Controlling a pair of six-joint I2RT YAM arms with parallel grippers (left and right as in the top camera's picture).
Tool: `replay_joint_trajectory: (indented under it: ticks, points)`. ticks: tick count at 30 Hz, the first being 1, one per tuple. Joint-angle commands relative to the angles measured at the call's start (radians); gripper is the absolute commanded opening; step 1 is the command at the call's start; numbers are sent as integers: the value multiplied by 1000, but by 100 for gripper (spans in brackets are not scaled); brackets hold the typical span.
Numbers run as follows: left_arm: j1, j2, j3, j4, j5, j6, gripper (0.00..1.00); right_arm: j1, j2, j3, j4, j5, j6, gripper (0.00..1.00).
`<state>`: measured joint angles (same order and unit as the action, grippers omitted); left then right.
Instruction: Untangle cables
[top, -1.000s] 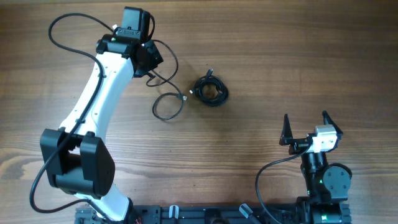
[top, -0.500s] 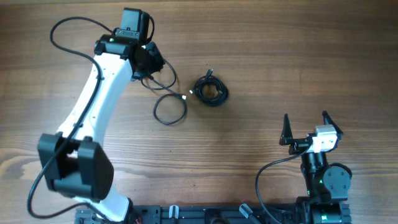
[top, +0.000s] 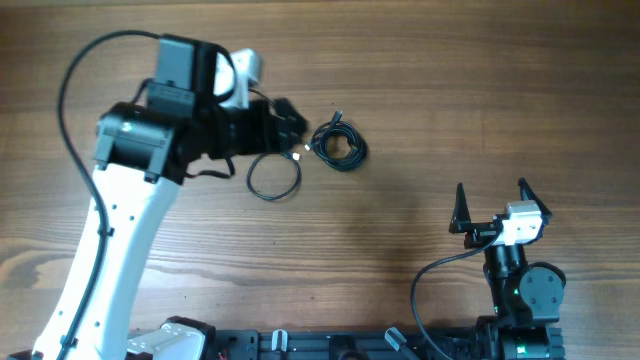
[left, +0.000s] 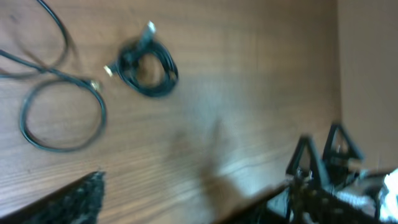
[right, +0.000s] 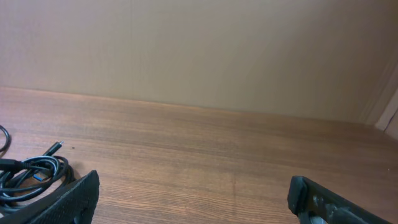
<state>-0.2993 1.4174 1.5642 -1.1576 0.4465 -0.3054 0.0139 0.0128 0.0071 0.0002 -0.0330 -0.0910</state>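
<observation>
left gripper (top: 295, 122): jaws open, empty, over looped cable (top: 250, 178); loop apparently laid clear, just beside coiled bundle (top: 358, 148), toward table's far edge | right gripper (top: 492, 208): open, empty; idle by near edge

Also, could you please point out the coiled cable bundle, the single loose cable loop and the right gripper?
coiled cable bundle (top: 358, 150), overhead view, on the right side of the coil.
loose cable loop (top: 272, 199), overhead view, on its bottom arc.
right gripper (top: 491, 190), overhead view, midway between its fingertips.
</observation>
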Motion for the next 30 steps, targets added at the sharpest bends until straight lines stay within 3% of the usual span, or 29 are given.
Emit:
replay_joint_trajectory:
  ticks: [1,4,13,17,26,30]
  points:
    - [-71,18,5,-39,-120,-1,100,-4,-8,-2,2,-9,13,100]
    - [-103,41,5,-82,-240,-101,100,-4,-8,-2,2,-8,13,100]
    - [-206,119,-2,-156,-243,-104,100,-4,-8,-2,2,-8,13,100]
    - [-277,132,-34,-133,-243,-104,100,-4,-8,-2,2,-8,13,100]
    - [-366,134,-178,31,-242,-286,100,-4,-8,-2,2,-8,13,100]
    - [-417,134,-208,57,-223,-287,100,-4,-8,-2,2,-9,13,100]
